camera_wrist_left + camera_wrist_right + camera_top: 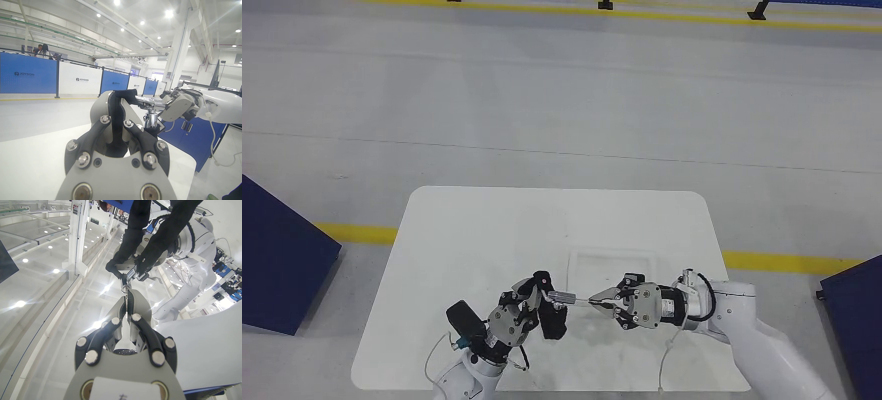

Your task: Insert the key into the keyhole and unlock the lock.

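Near six o'clock over the counter, our left tool clamps the lock; at its three o'clock, our right tool pinches the key.

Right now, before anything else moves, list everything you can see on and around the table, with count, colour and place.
table: one, white, on the grey floor
rectangle outline: one, faint, on the table beyond the tools
lock: one, chrome, held above the table
key: one, silver, above the table, tip at the lock
panels: two, dark blue, on the floor either side of the table
floor lines: two, yellow, one passing under the table, one far off
left tool: one, grey with black fingers, shut on the lock
right tool: one, grey, shut on the key
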You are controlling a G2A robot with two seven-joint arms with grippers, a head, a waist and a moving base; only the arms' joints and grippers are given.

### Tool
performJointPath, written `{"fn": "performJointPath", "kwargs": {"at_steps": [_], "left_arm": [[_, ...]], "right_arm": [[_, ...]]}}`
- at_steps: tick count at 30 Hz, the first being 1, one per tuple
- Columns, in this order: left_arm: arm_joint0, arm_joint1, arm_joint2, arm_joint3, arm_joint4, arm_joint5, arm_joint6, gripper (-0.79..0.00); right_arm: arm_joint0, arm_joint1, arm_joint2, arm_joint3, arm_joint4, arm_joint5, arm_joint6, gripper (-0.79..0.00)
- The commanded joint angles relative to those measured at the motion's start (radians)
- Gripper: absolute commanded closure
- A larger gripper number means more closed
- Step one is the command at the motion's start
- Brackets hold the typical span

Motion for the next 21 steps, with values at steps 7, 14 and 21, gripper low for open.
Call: {"fn": "performJointPath", "kwargs": {"at_steps": [7,14,21], "left_arm": [[0.0,0.0,0.0,0.0,0.0,0.0,0.0,0.0],[-0.003,0.002,-0.004,-0.01,0.042,0.024,-0.031,0.0],[-0.007,0.009,-0.013,-0.012,0.169,0.075,-0.019,0.0]], "right_arm": [[0.0,-0.001,-0.001,0.003,0.003,-0.001,0.002,0.0],[-0.009,-0.003,-0.001,-0.012,-0.008,-0.029,-0.02,0.0],[-0.025,-0.001,0.02,-0.045,-0.046,-0.051,-0.031,0.0]]}}
